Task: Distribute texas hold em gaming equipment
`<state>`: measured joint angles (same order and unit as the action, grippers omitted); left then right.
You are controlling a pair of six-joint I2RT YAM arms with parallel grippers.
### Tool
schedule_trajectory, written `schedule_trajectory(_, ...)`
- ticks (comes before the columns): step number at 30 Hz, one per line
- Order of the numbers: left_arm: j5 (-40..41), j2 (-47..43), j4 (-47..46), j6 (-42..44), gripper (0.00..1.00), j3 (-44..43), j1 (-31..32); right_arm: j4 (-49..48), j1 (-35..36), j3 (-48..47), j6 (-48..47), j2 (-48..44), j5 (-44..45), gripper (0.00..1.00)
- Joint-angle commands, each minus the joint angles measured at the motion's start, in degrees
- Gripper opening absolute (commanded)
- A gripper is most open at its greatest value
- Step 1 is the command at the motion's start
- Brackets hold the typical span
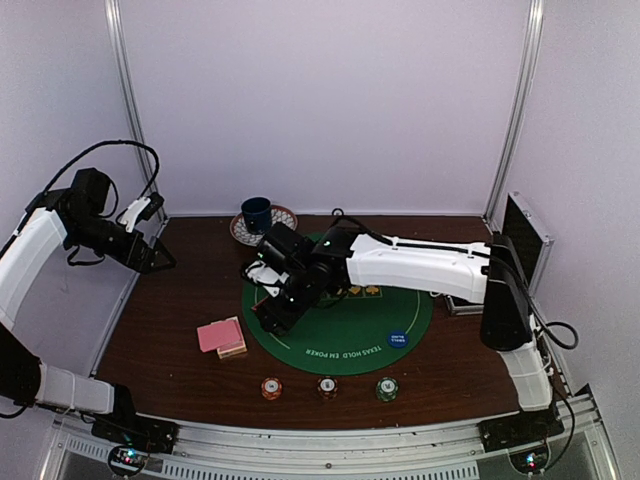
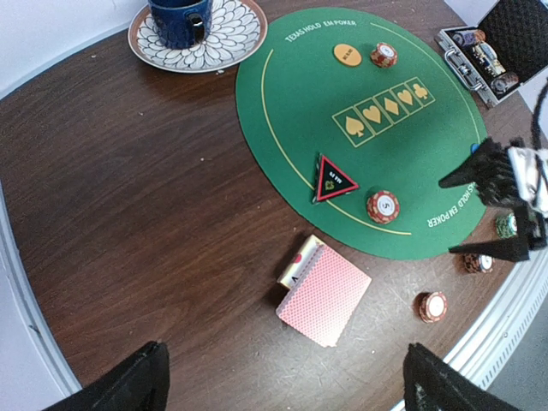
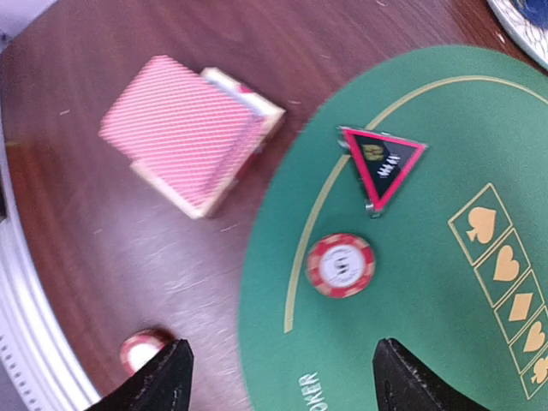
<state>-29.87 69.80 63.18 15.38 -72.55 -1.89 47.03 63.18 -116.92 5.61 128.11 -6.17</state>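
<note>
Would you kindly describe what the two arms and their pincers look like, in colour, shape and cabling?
The left arm and right arm alike are built of smooth white shells joined by black sections. Thin black cables loop loosely outside each. The left pincer and right pincer have matte black, tapering fingers. No markings are legible.

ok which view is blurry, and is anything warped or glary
right wrist: motion blur, the cards smear most; left wrist: sharp, but the wide lens bows the table rim; top external: even, soft light, no glare, a little grainy
</note>
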Motion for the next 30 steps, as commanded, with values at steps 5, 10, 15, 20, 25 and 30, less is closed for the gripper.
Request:
schedule_trajectory(5,-1.0,-1.4,0.3,0.5,0.98,-1.2,-0.3,-0.5,7.1,4.6,-3.7,0.0,-2.5,0.78)
schedule_trajectory(10,-1.2,-1.8,0.8,0.5,0.98,-1.3,-0.4,1.3,9.2,2.4,-6.1,4.0,-3.4,0.8)
schedule_trajectory(15,-1.4,-1.9,1.2,0.5,0.98,-1.8,-0.3,1.5,9.3,2.1,-6.9,6.0,-3.3,0.82)
schedule_trajectory(20,-1.6,-1.8,1.2,0.5,0.98,-1.8,-0.3,1.6,9.3,2.3,-7.1,7.3,-3.6,0.82)
schedule_trajectory(25,-1.7,-1.8,1.3,0.5,0.97,-1.8,-0.3,1.6,9.3,2.3,-7.0,8.0,-4.4,0.76)
schedule_trajectory(30,-1.6,-2.0,1.2,0.7,0.97,-1.7,-0.3,1.9,9.4,2.2,-7.0,8.3,-5.1,0.65)
